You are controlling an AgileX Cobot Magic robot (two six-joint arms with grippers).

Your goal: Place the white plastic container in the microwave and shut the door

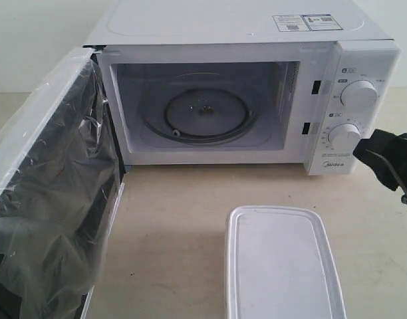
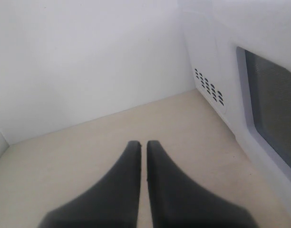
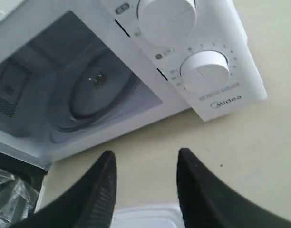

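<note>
The white plastic container (image 1: 282,262) lies flat on the table in front of the microwave (image 1: 243,93), lid on; its far rim (image 3: 148,216) shows between my right fingers. The door (image 1: 47,193) hangs wide open at the left, covered in loose clear film. Inside, the glass turntable (image 1: 203,113) is bare. My right gripper (image 3: 146,156) is open, in the air to the right of the container's far end, facing the microwave's knobs (image 3: 205,71); the exterior view shows it at the right edge (image 1: 386,159). My left gripper (image 2: 143,145) is shut on nothing, over bare table beside the microwave's vented side (image 2: 209,85).
A white wall (image 2: 88,61) stands behind the table on the left arm's side. The open door takes up the table's left front. Beige tabletop (image 1: 170,219) lies between the door and the container.
</note>
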